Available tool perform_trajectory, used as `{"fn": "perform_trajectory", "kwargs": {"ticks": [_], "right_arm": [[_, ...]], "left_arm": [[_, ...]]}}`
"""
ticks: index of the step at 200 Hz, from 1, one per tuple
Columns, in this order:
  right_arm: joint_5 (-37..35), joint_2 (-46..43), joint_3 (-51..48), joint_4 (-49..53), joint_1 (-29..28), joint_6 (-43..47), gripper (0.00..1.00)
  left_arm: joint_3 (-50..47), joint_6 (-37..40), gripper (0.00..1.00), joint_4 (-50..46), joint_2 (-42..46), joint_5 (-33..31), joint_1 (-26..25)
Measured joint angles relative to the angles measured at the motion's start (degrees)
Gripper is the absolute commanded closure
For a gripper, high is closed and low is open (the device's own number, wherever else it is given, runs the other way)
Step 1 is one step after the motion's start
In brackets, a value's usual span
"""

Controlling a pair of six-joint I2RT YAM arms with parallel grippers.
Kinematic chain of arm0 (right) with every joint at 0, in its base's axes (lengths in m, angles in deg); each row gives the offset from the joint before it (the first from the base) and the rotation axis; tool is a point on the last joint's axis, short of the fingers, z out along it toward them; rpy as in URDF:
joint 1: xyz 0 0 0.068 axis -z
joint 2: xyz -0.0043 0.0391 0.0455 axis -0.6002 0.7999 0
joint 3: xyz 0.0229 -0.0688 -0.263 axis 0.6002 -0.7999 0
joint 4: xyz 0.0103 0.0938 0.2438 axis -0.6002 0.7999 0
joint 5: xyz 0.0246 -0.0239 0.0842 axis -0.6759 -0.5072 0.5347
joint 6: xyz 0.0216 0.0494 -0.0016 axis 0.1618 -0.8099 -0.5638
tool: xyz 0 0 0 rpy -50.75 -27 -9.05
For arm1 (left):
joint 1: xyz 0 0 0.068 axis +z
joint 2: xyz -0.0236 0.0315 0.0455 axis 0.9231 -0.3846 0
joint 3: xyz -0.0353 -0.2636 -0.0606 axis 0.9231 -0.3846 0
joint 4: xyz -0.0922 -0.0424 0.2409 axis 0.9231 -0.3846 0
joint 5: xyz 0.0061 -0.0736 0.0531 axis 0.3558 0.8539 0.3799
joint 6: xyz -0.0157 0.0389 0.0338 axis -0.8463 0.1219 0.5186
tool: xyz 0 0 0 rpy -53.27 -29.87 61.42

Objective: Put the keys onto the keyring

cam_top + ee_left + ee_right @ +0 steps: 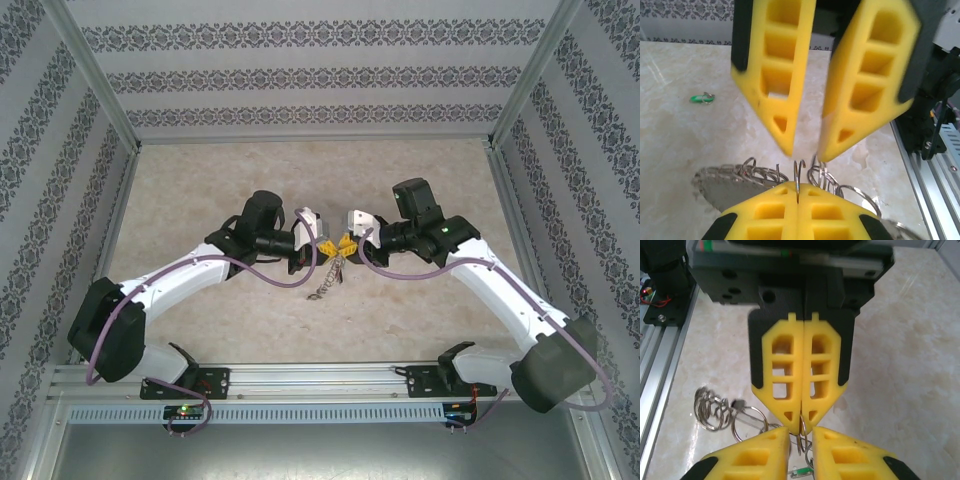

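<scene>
A pale marbled table (220, 180) between patterned walls carries two arms in the top view, the left gripper (337, 250) and right gripper (351, 240) meeting tip to tip with the keyring (325, 285) dangling beneath. From the left wrist, the left gripper (797, 189) pinches one wire of the keyring (715, 172), the right gripper (805, 150) stands spread above it, and one green key (702, 98) lies well apart on the table. From the right wrist, the left gripper (803, 422) is clamped on the keyring (707, 407) while the right gripper (801, 436) has its fingers parted, holding nothing.

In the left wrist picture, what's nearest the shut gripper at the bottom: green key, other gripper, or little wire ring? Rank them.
1. The small wire ring: pinched in the left gripper's fingers.
2. The right gripper: just beyond, jaws open.
3. The green key: far left on the table.
</scene>
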Motion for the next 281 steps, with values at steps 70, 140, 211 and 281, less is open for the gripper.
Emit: {"fn": "perform_trajectory", "kwargs": {"ticks": [70,140,211,281], "right_arm": [[0.8,-6.8,-5.8,-7.0,8.7,-6.8,0.55],[-23.5,-7.3,-9.5,-15.2,18.9,-33.9,0.39],[-15.3,4.8,-9.5,-18.2,27.3,-45.5,0.45],[9.0,-5.6,-10.5,-24.0,8.3,-16.5,0.38]], "left_arm": [[-4.4,-4.6,1.00,9.5,0.7,-2.4,0.0],[-6.4,-2.7,1.00,12.0,5.6,-11.6,-0.5],[-5.9,11.6,1.00,6.3,12.3,-22.9,-3.9],[-5.2,14.5,1.00,2.6,12.3,-21.8,-3.9]]}}
